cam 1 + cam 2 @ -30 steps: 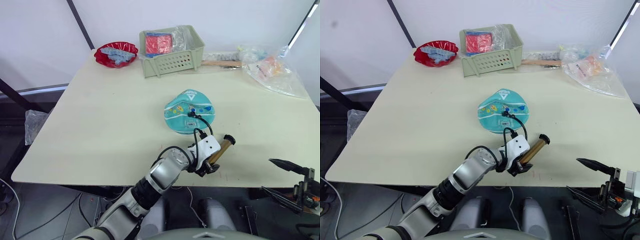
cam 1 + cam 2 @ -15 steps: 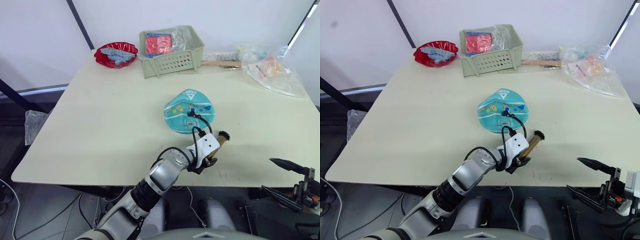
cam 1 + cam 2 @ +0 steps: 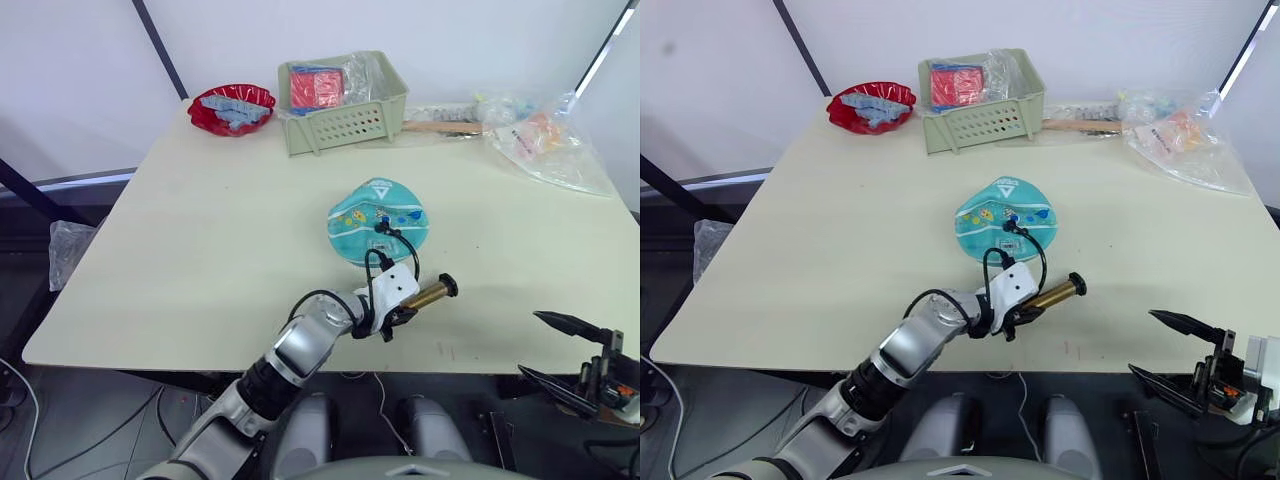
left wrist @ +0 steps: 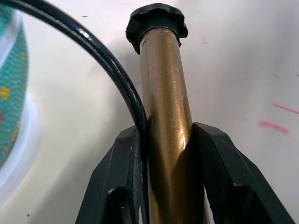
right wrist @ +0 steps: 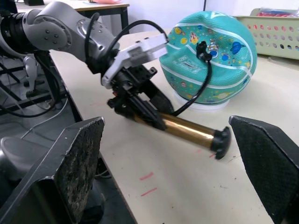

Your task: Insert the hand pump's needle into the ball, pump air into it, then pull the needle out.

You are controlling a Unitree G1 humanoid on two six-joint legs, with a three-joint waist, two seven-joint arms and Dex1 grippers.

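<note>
Near the bench's (image 3: 200,230) front edge: left gripper (image 3: 396,315) clamped on the hand pump (image 3: 428,294), swung flatter since a second ago. Needle (image 3: 381,226) probably seated in the ball (image 3: 378,221), mid-bench. Right gripper (image 3: 560,350) wide open, holding nothing. Pumping next.

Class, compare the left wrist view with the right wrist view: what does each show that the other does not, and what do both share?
Left wrist view alone: the black hose pinched beside the barrel inside the left claw.

Right wrist view alone: the hose's fitting seated in the ball, the left arm, a green basket, and the open right claw.

Both: the hand pump, gripped by the left claw, lying beside the ball.
</note>
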